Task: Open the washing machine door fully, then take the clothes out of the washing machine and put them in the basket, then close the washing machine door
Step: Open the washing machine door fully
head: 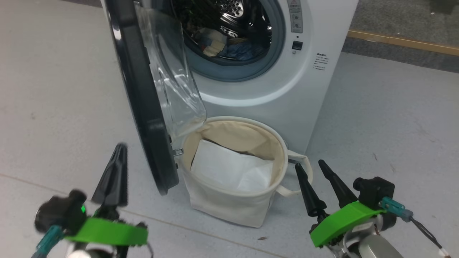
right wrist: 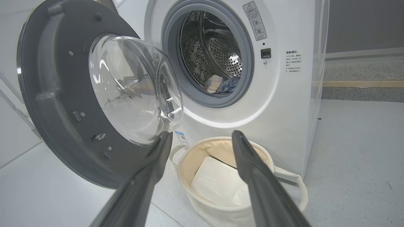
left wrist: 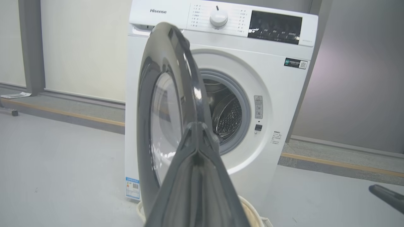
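Observation:
The washing machine [head: 287, 89] [left wrist: 277, 94] [right wrist: 284, 104] stands ahead with the washing machine door [head: 143, 107] [left wrist: 167, 94] [right wrist: 63, 104] swung out, its black rim edge-on to me. The clothes [head: 229, 46] [right wrist: 222, 85], blue and cream, lie low in the steel drum. Right in front of the machine sits the basket [head: 222, 204] [right wrist: 189, 151], holding a flat white sheet. My left gripper [head: 121, 148] [left wrist: 197, 124] is shut on nothing, left of the door and nearer to me. My right gripper [head: 309, 165] [right wrist: 202, 134] is open beside the basket's right handle.
Grey floor spreads left and right of the machine. A wooden strip [head: 401, 41] and a dark carpet band run along the back wall. A finger [left wrist: 386, 195] of the right gripper shows low at the right of the left wrist view.

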